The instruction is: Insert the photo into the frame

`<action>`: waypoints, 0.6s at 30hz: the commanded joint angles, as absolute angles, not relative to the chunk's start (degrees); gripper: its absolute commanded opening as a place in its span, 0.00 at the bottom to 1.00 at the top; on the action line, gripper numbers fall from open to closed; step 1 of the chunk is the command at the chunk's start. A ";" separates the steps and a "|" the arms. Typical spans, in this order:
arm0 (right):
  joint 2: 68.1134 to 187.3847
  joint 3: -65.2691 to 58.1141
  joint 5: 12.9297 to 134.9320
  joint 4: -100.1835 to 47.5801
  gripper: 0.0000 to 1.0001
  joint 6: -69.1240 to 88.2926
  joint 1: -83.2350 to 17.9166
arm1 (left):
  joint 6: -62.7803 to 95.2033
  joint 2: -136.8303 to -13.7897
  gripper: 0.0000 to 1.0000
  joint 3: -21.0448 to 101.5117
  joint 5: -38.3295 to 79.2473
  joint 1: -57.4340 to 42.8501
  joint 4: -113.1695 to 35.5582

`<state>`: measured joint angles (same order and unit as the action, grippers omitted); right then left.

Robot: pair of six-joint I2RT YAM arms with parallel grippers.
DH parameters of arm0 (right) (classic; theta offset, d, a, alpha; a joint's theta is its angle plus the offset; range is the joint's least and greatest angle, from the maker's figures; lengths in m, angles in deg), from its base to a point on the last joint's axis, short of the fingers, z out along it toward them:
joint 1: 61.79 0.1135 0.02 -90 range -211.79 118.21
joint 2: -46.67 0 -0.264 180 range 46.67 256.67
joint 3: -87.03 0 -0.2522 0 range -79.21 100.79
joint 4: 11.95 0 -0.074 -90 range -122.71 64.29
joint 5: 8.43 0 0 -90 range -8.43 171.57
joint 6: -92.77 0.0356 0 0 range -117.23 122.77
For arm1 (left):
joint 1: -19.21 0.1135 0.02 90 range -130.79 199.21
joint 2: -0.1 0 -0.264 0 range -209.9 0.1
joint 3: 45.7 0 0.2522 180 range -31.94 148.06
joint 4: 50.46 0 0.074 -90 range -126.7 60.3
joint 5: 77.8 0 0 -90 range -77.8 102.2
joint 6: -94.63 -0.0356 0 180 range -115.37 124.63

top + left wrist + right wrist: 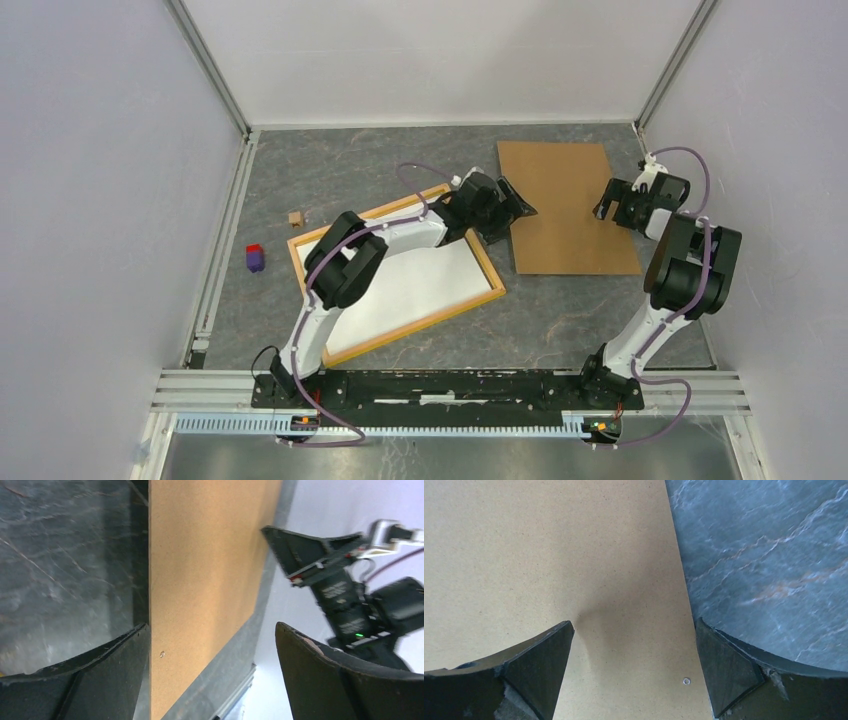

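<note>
Orange-yellow wooden frame [420, 325] is lying flat (white sheet [420, 285] inside) while left end effector [211, 627] and right end effector [634, 621], both spread, are at opposite edges of the brown board [565, 205], tilting its left edge up.

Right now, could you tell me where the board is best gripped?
Probably its two long edges: the board is tilted and thin, leaving no other hold. The left gripper takes the left edge, right gripper the right; both are there, open.

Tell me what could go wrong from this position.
The brown board is tilted, so the open left claw and right claw at its opposite edges may skid it instead of gripping. Pushing from both sides could buckle it. The left arm hangs over the frame and might knock it askew.
</note>
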<state>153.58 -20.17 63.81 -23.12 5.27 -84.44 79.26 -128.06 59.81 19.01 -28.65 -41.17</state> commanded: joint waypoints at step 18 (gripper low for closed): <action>146.35 -41.60 45.84 -20.46 0.97 18.25 -82.09 | 84.55 -111.85 0.94 55.35 20.12 -33.25 -55.86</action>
<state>144.42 -36.49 54.44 -8.23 16.22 -84.77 78.52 -113.57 54.76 19.49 -29.26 -41.54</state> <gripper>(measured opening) 0.975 0.963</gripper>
